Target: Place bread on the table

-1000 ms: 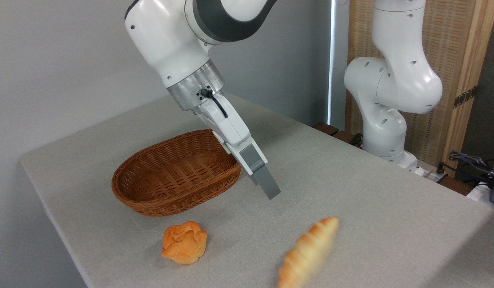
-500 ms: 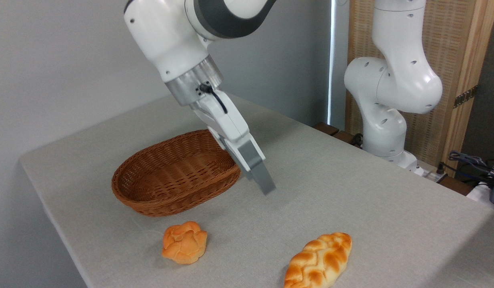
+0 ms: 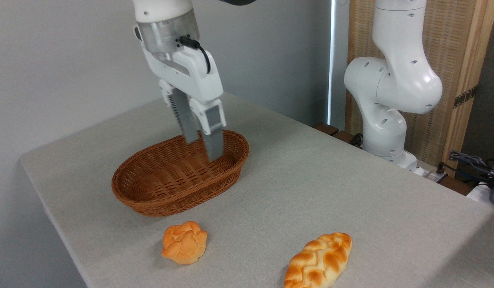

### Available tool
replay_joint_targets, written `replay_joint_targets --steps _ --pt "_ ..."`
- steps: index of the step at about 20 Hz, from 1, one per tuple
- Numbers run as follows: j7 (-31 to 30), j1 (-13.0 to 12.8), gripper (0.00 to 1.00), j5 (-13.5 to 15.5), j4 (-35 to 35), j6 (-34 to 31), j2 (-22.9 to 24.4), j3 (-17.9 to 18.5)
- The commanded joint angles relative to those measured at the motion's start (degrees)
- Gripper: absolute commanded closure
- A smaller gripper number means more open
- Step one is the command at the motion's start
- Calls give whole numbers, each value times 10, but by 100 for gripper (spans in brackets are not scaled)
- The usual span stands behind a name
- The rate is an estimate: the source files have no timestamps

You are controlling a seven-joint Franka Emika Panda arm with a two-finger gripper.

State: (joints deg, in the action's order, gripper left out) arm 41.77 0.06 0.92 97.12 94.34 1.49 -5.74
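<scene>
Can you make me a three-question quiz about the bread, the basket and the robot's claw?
1. Where is the braided bread?
A in the basket
B on the table
C in the gripper

2. How many baked pieces are there?
A one
B two
C four

3. What is the gripper holding?
A nothing
B the bun
C the basket

Answers:
1 B, it lies on the table near the front edge.
2 B, the loaf and the round bun.
3 A, its fingers hang apart above the basket, with nothing between them.
</scene>
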Motion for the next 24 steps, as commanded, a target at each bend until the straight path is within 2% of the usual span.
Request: replay_joint_targets --steps 1,5,7,16,18,20,24 --pt "-31 -4 0 11 -4 26 0 4" --pt "-32 -6 0 20 -16 29 -2 6" --pt "-32 -5 0 36 -19 38 -4 6" --pt "-24 -5 0 34 -19 32 0 12" --pt "-22 -20 0 34 -19 30 1 41" --pt "-18 -69 0 35 -20 30 2 102" --pt "-16 -74 0 36 -21 30 2 113"
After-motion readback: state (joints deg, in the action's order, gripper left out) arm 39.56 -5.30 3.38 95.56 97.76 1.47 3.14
